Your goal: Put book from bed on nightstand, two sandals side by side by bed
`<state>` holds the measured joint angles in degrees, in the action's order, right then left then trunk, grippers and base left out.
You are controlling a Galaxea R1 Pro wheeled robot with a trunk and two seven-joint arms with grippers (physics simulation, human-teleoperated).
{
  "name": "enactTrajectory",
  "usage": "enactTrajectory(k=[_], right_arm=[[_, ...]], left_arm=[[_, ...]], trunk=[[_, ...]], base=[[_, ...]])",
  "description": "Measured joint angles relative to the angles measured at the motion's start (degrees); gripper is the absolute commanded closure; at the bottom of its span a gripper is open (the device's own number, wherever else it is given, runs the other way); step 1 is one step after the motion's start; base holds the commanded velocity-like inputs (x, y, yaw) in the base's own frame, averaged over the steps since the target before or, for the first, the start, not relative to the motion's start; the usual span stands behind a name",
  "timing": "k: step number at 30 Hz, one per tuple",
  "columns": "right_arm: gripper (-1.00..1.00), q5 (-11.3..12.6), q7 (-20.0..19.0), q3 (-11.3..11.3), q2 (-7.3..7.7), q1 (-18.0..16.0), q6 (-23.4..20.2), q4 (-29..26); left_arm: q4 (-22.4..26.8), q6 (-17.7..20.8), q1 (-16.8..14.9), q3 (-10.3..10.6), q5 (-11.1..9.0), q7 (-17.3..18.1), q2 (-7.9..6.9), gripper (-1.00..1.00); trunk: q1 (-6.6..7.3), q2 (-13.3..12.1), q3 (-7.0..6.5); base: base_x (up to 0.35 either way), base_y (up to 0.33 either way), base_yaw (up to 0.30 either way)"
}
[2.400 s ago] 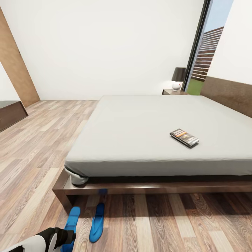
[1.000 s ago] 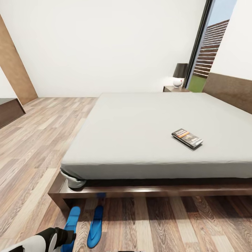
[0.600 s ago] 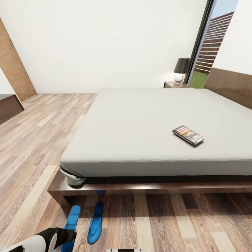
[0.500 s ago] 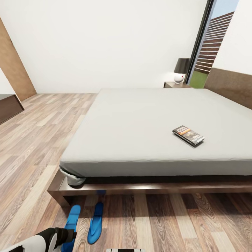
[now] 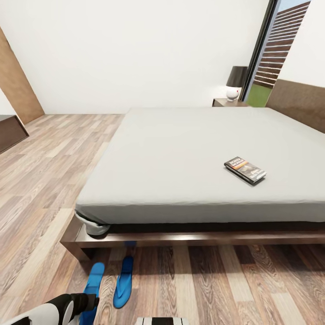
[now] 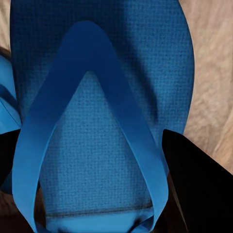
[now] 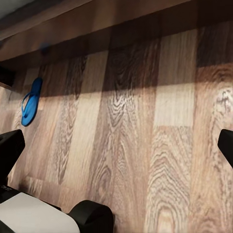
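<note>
Left gripper (image 6: 97, 160): straddling one sandal (image 6: 104, 97); a dark fingertip (image 6: 194, 179) is showing on each flank of the sole. Whether the fingers are pressing on it or merely bracketing it, cannot tell.

Held-side sandal, head view (image 5: 94, 284): lying at near left on the floor (image 5: 203, 289), partly under the left arm's end, heel toward the bed (image 5: 180, 158).

Second sandal (image 5: 123, 282): lying just right of the first, roughly parallel, long axis running near-to-far toward the bed frame; a narrow strip of floor is separating the two. Also showing in the right wrist view (image 7: 30, 102), well away from that gripper.

Right gripper (image 7: 116, 145): fingers spread wide, nothing between them, pointing at bare floor.

Book (image 5: 245, 169): lying flat on the mattress, right of centre, long axis skewed to the bed edge; well right of and beyond both sandals.

Nightstand (image 5: 228, 102): standing at the far side by the headboard, lamp (image 5: 234, 82) on top.

Key relation: the left arm is nearer the sandals; the book is lying on the right arm's side, so that arm looks better placed for it.
</note>
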<state>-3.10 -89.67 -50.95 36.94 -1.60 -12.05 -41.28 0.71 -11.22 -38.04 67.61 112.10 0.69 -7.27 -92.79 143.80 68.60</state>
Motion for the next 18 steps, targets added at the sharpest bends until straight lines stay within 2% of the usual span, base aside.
enactTrajectory(k=[7, 18], right_arm=[[-1.0, 0.0, 0.0, 0.0, -0.02, 0.0, 0.0, 0.0], [-1.0, 0.0, 0.0, 0.0, -0.02, 0.0, 0.0, 0.0]], left_arm=[[0.0, 1.0, 0.0, 0.0, 0.0, 0.0, 0.0, 1.0], [0.1, 2.9, -0.1, 0.0, -0.1, -0.3, 0.0, 1.0]], trunk=[[0.0, 0.0, 0.0], [-0.29, 0.1, 2.43]], base=[[0.0, 0.0, 0.0], [0.0, 0.0, 0.0]])
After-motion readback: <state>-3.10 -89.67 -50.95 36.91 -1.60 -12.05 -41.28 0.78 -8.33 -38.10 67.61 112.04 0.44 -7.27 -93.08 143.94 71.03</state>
